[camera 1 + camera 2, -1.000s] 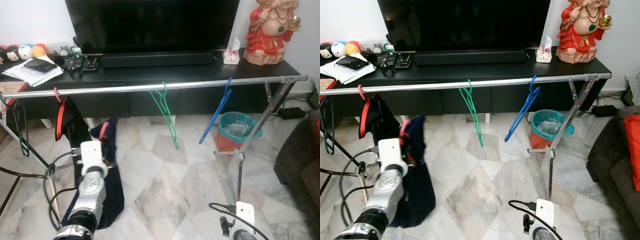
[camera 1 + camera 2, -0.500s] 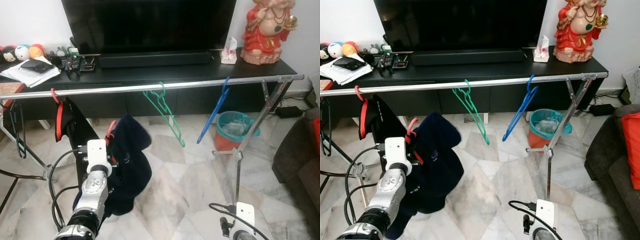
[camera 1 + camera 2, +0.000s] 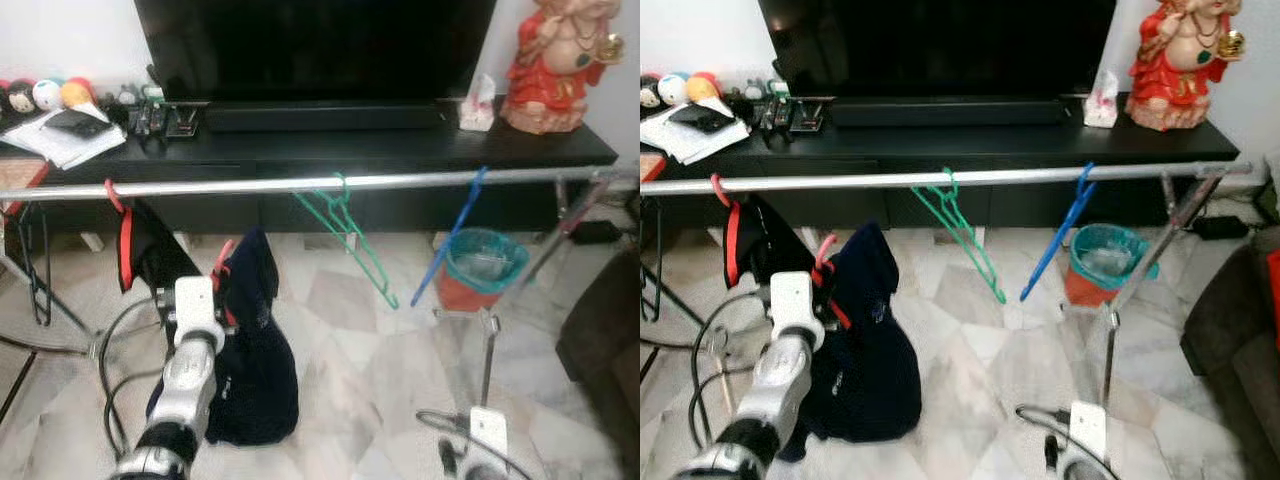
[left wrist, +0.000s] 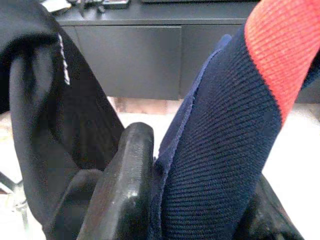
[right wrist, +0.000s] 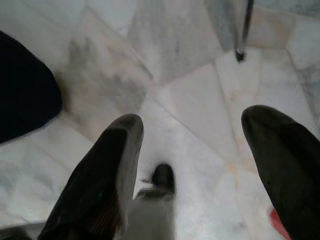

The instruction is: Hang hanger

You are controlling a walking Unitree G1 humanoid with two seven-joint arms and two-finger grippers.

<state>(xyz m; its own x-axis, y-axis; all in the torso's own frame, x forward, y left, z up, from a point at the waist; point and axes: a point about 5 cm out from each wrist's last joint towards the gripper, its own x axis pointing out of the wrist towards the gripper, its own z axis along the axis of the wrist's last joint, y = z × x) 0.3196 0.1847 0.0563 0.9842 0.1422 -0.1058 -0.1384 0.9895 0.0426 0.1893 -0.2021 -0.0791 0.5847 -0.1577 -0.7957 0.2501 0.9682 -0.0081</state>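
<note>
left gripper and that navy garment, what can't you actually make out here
- Left gripper: left wrist view, navy garment wraps the fingers; the grip on the hanger underneath is hidden.
- Red hanger: left eye view, only its hook clears the cloth; the shape is covered.
- Rail: its right end is blurred, so the joint with the stand is unclear.
- Right gripper: right wrist view, open over bare floor.

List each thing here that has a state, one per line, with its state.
left gripper: shut on the navy garment
navy garment: held below the rail on a pink hanger, not yet hung
right gripper: open, holding nothing, over the floor
green hanger: hooked on the rail, bare, tilted
blue hanger: hooked on the rail, bare, tilted
black garment: hanging from the rail on a red hanger
television: screen dark
</note>
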